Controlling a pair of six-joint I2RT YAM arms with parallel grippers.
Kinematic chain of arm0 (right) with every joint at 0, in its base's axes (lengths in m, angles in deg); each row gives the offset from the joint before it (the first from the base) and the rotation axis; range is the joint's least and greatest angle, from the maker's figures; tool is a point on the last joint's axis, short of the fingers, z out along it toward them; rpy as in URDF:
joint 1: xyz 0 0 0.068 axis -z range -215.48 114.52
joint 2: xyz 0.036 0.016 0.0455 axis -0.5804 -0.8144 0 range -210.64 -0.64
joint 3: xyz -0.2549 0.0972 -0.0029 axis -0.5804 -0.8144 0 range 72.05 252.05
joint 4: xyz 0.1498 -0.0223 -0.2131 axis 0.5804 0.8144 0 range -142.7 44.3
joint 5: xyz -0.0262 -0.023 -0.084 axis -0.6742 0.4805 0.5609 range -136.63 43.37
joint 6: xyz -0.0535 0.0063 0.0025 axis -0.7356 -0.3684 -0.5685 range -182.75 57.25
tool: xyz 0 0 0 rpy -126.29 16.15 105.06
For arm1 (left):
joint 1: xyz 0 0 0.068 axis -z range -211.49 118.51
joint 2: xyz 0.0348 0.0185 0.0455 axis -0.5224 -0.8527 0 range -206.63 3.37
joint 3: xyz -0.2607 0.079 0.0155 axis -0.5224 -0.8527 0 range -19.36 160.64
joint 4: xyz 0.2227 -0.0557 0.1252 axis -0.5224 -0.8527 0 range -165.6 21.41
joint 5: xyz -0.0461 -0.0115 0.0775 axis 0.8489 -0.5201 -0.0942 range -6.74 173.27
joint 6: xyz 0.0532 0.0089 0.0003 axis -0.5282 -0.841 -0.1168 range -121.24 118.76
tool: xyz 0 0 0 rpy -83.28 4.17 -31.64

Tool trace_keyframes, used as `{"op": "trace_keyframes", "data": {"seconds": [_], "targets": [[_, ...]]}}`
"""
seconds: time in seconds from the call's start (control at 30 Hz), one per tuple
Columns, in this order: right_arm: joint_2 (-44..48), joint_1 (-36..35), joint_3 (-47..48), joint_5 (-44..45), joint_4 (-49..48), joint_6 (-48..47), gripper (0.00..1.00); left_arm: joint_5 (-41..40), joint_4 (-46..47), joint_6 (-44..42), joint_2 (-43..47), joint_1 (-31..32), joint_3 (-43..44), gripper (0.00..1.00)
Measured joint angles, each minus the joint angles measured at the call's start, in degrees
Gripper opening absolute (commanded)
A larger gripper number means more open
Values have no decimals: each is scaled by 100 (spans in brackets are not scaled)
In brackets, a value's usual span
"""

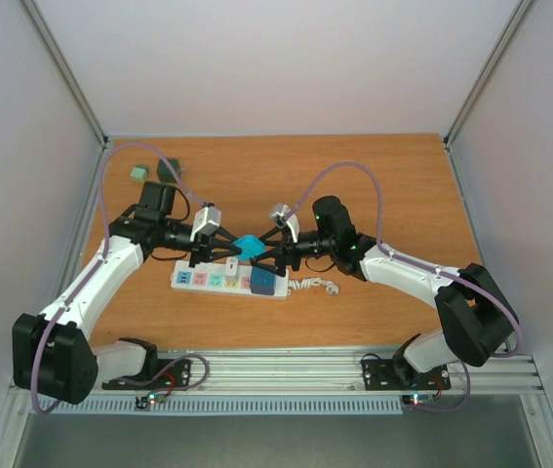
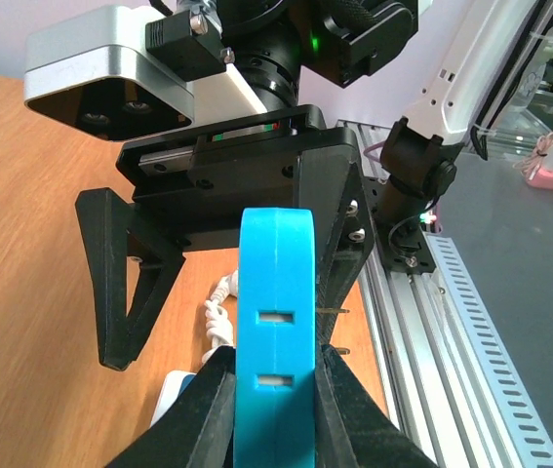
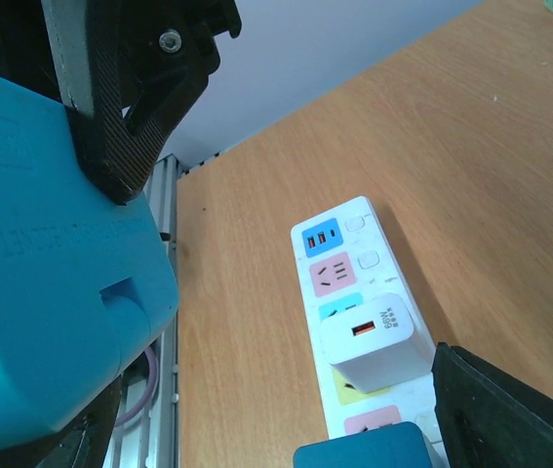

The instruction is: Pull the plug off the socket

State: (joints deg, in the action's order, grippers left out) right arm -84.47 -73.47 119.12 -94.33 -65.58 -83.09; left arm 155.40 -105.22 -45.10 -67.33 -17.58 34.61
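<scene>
Left gripper (image 2: 276, 385) is pinching a light blue plug (image 2: 276, 292) by its flat sides, both fingers (image 2: 208, 409) tight against it. The plug is in the air, clear of the power strip (image 1: 203, 279), above the strip's right half in the top view. Right gripper (image 1: 268, 252) faces the left one from the other side of the plug, fingers (image 2: 115, 283) spread wide: one stands well off to the side, the other is just beside the plug; contact can't be told. The strip lies flat on the wooden table (image 1: 393, 195) near the front edge, between the two arms. A white charger (image 3: 374, 341) sits plugged in mid-strip, and a darker blue plug (image 1: 264, 284) sits at the strip's right end. The curly white cord (image 1: 311, 286) trails off to the right. A small green block (image 1: 138, 174) lies at the far left corner.
</scene>
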Motion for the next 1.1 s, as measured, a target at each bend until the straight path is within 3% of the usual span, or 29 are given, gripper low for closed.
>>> {"op": "trace_keyframes", "data": {"seconds": [0.43, 1.1], "targets": [[-63, -81, 50, 81, -188, 170, 87, -503, 278, 166, 70, 291, -173, 2], [-70, -140, 186, 166, 87, -271, 85, -529, -9, -155, 59, 315, -188, 1]]}}
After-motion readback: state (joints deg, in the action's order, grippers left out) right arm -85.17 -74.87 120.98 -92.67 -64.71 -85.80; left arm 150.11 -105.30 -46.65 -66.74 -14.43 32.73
